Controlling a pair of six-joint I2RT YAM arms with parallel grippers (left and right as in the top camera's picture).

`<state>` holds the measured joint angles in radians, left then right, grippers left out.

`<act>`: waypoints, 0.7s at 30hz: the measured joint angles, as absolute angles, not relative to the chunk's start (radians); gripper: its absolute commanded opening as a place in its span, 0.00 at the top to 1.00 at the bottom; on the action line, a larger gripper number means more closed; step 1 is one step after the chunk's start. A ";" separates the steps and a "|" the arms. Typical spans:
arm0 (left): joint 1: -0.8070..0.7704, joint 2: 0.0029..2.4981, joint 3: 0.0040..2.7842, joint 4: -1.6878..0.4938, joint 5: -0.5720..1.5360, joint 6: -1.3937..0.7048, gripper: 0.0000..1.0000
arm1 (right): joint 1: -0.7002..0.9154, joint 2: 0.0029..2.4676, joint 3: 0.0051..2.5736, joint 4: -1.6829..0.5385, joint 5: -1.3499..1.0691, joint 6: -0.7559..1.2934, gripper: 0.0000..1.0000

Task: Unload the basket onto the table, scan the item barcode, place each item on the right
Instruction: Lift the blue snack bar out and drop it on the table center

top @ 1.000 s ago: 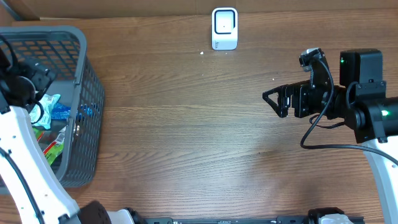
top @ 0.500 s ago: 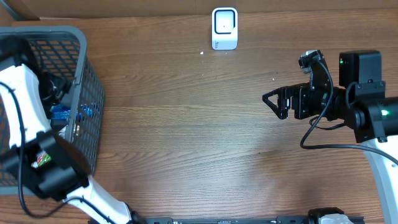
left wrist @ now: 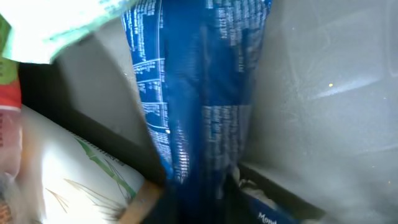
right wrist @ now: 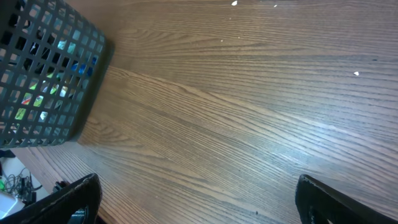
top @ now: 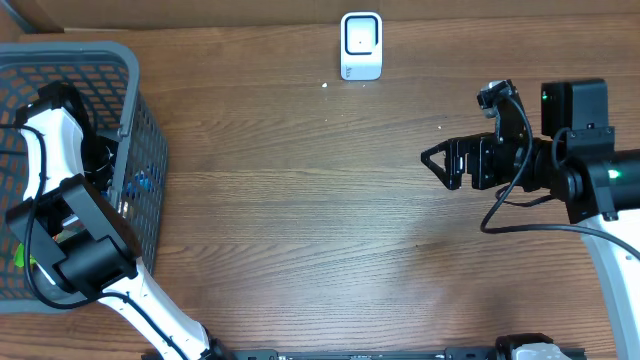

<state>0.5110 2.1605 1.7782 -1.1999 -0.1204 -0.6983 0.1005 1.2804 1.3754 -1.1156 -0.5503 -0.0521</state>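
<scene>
A blue packet [left wrist: 199, 93] with white print fills the left wrist view and runs down between the jaws of my left gripper [left wrist: 199, 208], which is shut on it. From overhead, the left arm reaches down into the grey mesh basket [top: 100, 50] at the table's left edge, and the gripper itself is hidden inside. The white barcode scanner [top: 361, 45] stands at the back middle of the table. My right gripper [top: 432, 160] hovers over bare wood at the right, open wide, its fingertips [right wrist: 74, 202] far apart with nothing between them.
Other packets lie in the basket: a white one with a green leaf print [left wrist: 62, 174] and a red and green one [left wrist: 7, 93]. The right wrist view shows the basket [right wrist: 50, 74] far across the wooden table [top: 300, 220].
The left arm has swung deeper into the basket and its gripper has closed on the blue packet. The right arm has not moved.
</scene>
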 measured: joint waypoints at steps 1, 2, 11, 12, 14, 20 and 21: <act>0.511 2.160 1.778 -1.200 -0.120 -0.698 0.96 | 0.101 1.282 1.375 -1.116 -0.551 -0.052 0.00; 0.511 2.160 1.778 -1.200 -0.121 -0.698 0.96 | 0.101 1.282 1.375 -1.116 -0.551 -0.052 0.00; 0.511 2.155 1.778 -1.208 -0.078 -0.658 0.96 | 0.101 1.284 1.375 -1.114 -0.550 -0.052 0.00; 0.511 2.150 1.778 -1.210 -0.075 -0.654 0.96 | 0.101 1.284 1.375 -1.114 -0.550 -0.051 0.00; 0.511 2.125 1.778 -1.212 -0.068 -0.648 0.96 | 0.101 1.284 1.375 -1.114 -0.550 -0.052 0.00; 0.511 1.868 1.778 -1.194 -0.055 -0.625 0.96 | 0.101 1.284 1.375 -1.113 -0.550 -0.052 0.00; 0.510 1.814 1.779 -1.187 -0.056 -0.624 0.96 | 0.101 1.284 1.375 -1.114 -0.550 -0.052 0.00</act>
<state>0.5102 1.8145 1.7790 -1.1870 -0.0559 -0.6235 0.1005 1.2842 1.3754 -1.1137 -0.5503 -0.0517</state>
